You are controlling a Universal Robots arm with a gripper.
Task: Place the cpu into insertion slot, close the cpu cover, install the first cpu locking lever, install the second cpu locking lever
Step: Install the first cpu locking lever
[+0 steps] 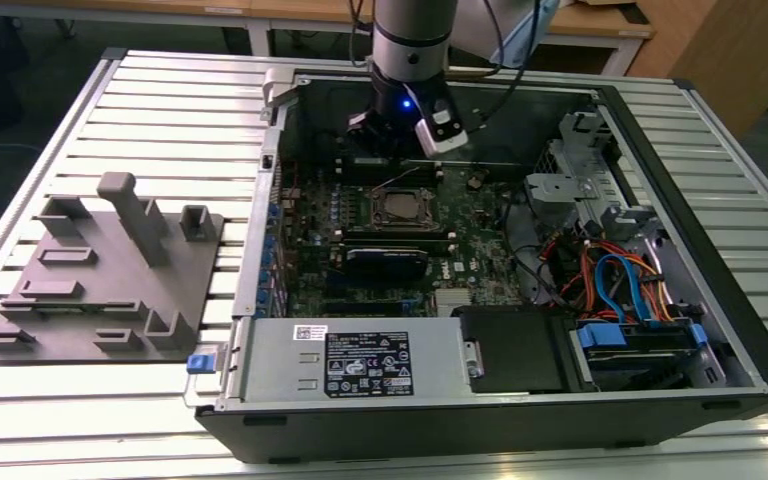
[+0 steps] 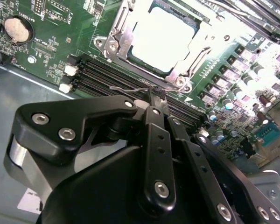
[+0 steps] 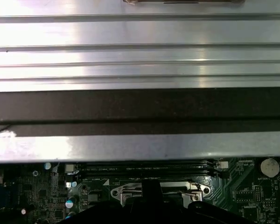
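Silver-grey cpu is sitting in its socket, upper middle of the exterior view, with the cpu cover lying flat around it. Just beside it, the gripper is pressing its fingers together on a thin wire locking lever.

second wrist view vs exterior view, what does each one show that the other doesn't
Second wrist view: the cpu seated with the cover lying flat around it, a thin wire lever at the gripper tip, and a coin battery.
Exterior view: the arm, the whole case, a grey fixture on that view's left, and blue cables.
Both: the gripper, the motherboard and the socket.
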